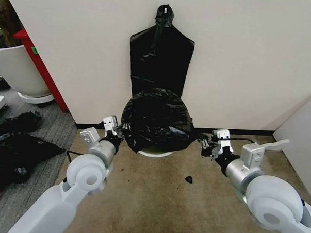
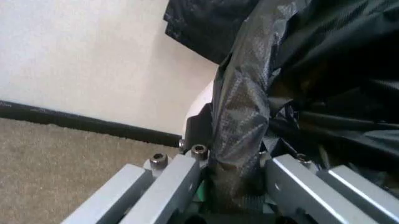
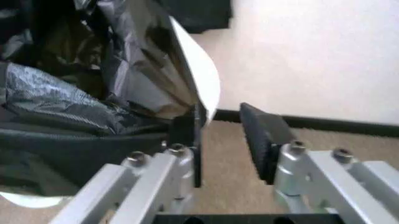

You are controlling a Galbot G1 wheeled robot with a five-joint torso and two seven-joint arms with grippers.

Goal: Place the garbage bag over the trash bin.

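Item one: the garbage bag (image 1: 156, 119), glossy black, sits at centre frame in the head view, draped over the trash bin (image 1: 155, 153), of which we see just a cream-white sliver under the bag's lower edge. We read the bag's mouth as facing up and slightly toward the camera; we cannot tell its long axis, since it is bunched round the bin.

Item two: above it, a bunch of black bags (image 1: 161, 49) hangs flat on the wall, long axis vertical, knot uppermost.

Item three: the left gripper (image 1: 113, 130), at the bag's left edge. Our left wrist view shows its fingers (image 2: 181, 179) clamped on a fold of bag.

Item four: the right gripper (image 1: 210, 144), just right of the bag. Our right wrist view shows its pads (image 3: 262, 133) parted, holding nothing, one beside the bin's white rim (image 3: 203, 81).
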